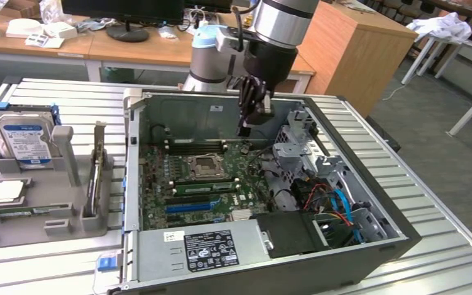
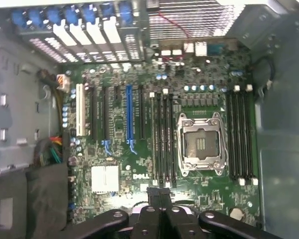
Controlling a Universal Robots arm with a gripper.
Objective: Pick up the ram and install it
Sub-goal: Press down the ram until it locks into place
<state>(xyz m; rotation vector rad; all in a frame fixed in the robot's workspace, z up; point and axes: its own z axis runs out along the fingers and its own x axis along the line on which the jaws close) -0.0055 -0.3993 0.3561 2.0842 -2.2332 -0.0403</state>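
Gripper (image 1: 247, 129) of mine hung shut, fingertips pressed together with nothing between them, inside the open computer case (image 1: 134, 258) above the motherboard (image 1: 244, 163). In the wrist view my gripper (image 2: 159, 191) sat just beside the near end of the memory slots (image 2: 162, 139).

Going from the exterior view's left: a silver hard drive (image 1: 23, 138) stood upright in the grey holder (image 1: 66, 222), and a processor chip (image 1: 7, 192) lay flat below it. Toward that holder's right side a thin board stood on edge in a slot. I took this for an expansion card, though I saw it edge-on and could not make out its label. The ram, the green stick lying at the front of the holder, was well apart from my gripper and outside the case. Further right came the case wall, then the motherboard with its empty CPU socket (image 1: 204, 163) between two banks of slots. A greenish strip lay along the nearer bank, and I could not tell whether a stick was seated there.

I judged the ram light, stiff and thin, and easily harmed at its chips and contact edge. The safest hold seemed to be across its flat faces near the middle of the upper edge, square enough that it would not twist
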